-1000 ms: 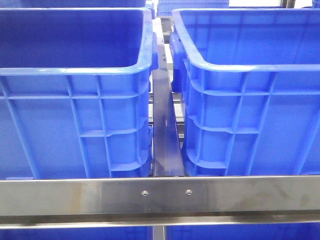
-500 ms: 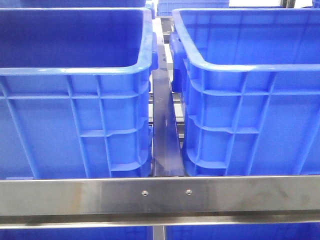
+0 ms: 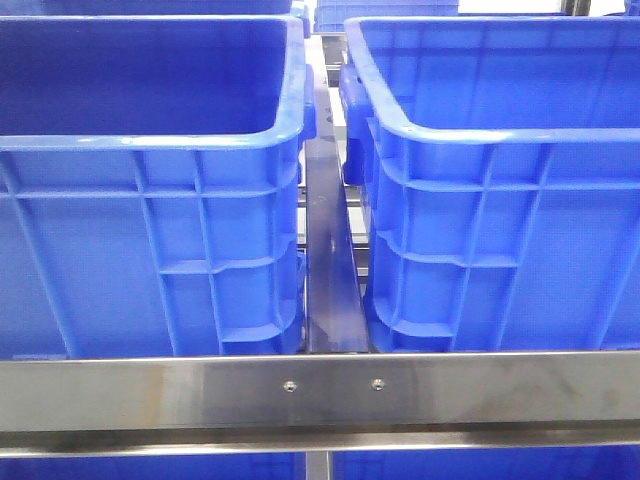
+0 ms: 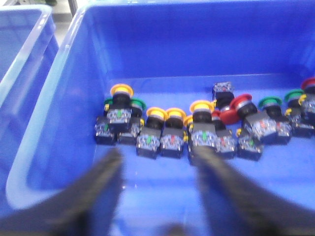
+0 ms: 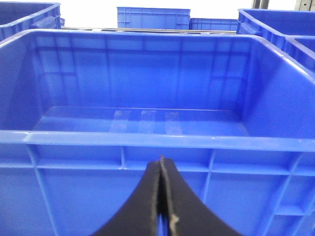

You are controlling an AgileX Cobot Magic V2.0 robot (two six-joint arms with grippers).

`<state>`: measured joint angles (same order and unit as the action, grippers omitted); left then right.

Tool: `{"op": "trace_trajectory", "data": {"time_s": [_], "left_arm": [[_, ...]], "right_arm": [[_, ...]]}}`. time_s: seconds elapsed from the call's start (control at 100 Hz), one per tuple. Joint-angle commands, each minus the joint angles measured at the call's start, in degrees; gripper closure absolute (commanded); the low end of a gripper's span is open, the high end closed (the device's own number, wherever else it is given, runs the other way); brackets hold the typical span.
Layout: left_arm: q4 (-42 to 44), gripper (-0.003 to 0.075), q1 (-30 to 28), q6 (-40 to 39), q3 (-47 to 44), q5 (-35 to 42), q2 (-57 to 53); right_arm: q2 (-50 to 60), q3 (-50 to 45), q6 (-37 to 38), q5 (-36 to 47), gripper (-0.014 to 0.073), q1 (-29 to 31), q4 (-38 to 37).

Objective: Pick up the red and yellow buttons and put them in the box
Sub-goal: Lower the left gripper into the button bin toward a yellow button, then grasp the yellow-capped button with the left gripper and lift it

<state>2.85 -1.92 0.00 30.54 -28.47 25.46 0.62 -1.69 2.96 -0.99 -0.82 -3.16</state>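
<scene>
We judge it's barely begun: yellow buttons (image 4: 155, 114) & red buttons (image 4: 239, 104) lie w/ green ones in one crate (image 4: 59, 98). Left gripper (image 4: 157, 162) spread above them, holding nothing; right gripper (image 5: 161, 164) pinched together facing the bare box (image 5: 147, 140).

A brushed steel crossbar (image 3: 320, 392) with two screws (image 3: 290, 385) spans the near edge. A dark metal rail (image 3: 328, 270) runs away from it. Further blue crates (image 5: 153, 17) stand against a bright white backdrop.
</scene>
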Motion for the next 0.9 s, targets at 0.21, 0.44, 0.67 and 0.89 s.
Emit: {"op": "trace_trajectory", "data": {"time_s": [0.21, 0.44, 0.67, 0.89], "left_arm": [[-5.35, 0.0239, 0.06, 0.81, 12.77, 4.74, 18.21], [-8.00, 0.0239, 0.15, 1.37, 22.24, -1.87, 32.83], [-11.56, 0.0239, 0.15, 1.37, 28.65, -7.55, 45.32], [-13.68, 0.0239, 0.81, 1.50, 33.68, -11.62, 54.80]], "right_arm": [[1.32, 0.98, -0.35, 4.73, 0.0658, 0.16, -0.02], [1.32, 0.98, -0.35, 4.73, 0.0658, 0.16, -0.02], [1.32, 0.98, -0.35, 4.73, 0.0658, 0.16, -0.02], [1.32, 0.98, -0.35, 4.73, 0.0658, 0.16, -0.02]]}}
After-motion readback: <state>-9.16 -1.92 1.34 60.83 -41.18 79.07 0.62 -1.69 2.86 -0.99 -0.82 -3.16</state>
